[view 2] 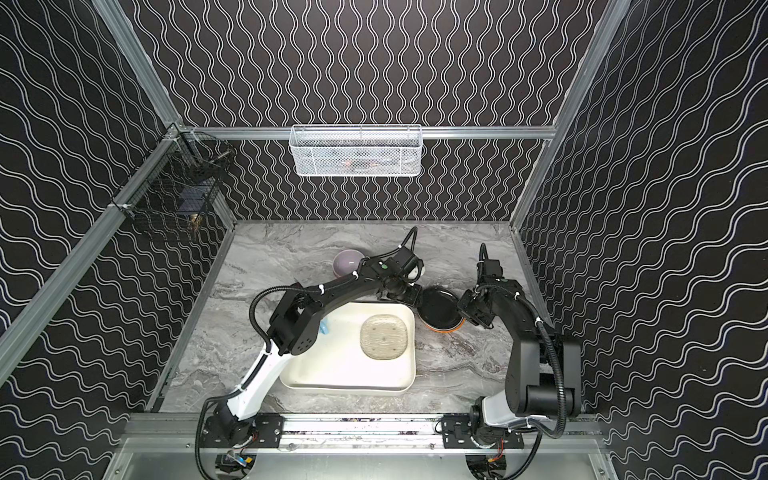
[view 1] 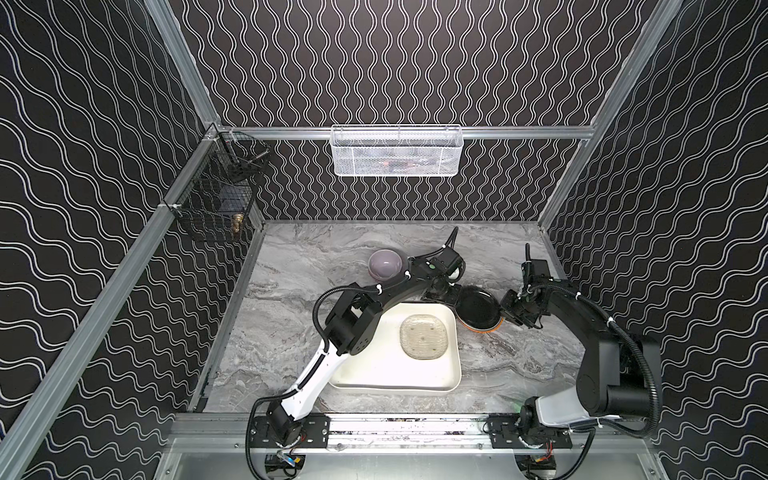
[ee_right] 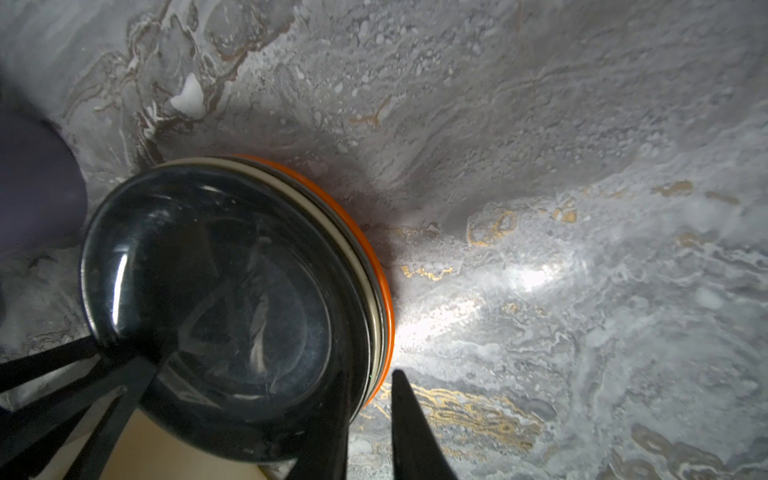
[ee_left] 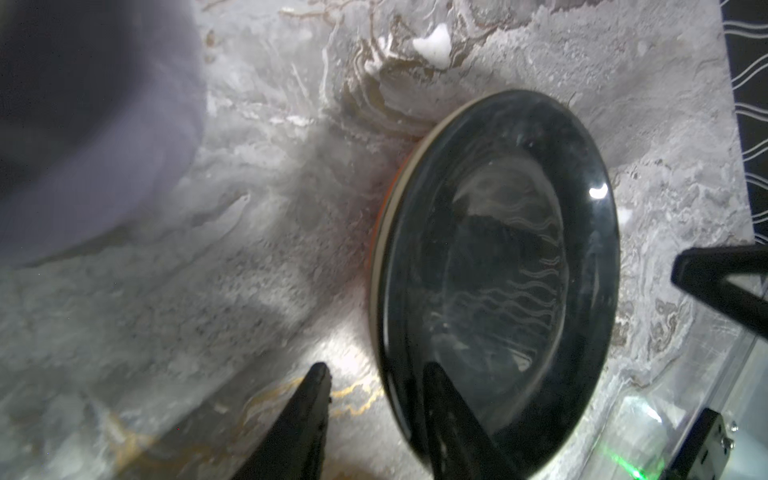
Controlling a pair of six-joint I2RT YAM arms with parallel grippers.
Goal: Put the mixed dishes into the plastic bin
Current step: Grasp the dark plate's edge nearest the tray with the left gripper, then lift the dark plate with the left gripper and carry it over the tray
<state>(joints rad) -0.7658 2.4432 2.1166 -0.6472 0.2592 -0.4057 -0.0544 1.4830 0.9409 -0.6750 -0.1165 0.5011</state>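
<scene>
Because the black plate (view 1: 477, 307) rests on a pale yellow plate (ee_right: 375, 316) and an orange plate (view 1: 482, 329), the three make one low stack on the worktop (view 1: 316, 266), just beyond the far right corner of the plastic bin (view 1: 374, 365). The stack lies flat, faces up. Round plates have no long axis, and the orange one peeks out on the side nearest the right arm. A clear glass plate (view 1: 423, 336) lies flat in the bin, and the lavender bowl (view 1: 385, 262) stands upright farther back.

The left gripper (ee_left: 374, 368) has its jaws parted astride the stack's rim, one finger over the black well and one outside, holding nothing. The right gripper (ee_right: 370, 374) straddles the opposite rim with a narrow gap; whether it pinches cannot be told.

The plates look stiff, glossy, probably slick and breakable, light singly but weightier together. The rim seems the only hold, one finger above and one under the lip; any tilt could let the upper plates slide.
</scene>
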